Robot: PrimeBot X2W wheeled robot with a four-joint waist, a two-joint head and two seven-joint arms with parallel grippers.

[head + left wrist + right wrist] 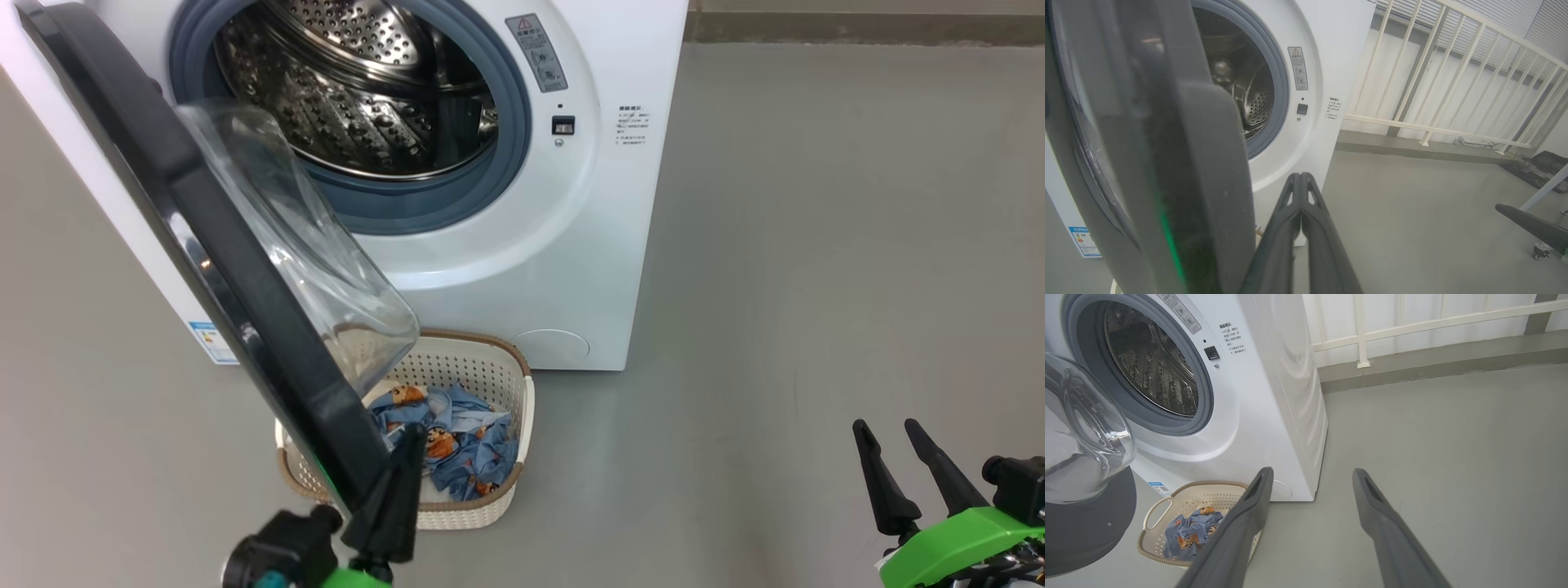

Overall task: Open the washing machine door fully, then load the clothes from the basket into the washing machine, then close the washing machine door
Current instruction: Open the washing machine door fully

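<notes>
Washing machine door (200,229) edge near basket (478,367)

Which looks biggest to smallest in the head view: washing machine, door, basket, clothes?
1. washing machine
2. washing machine door, nearer the camera, so its size is inflated
3. basket
4. clothes, inside it

All see washing machine (571,269): head from above; left wrist close, door (1147,163) left of left end effector (1301,177); right wrist farther.
</notes>
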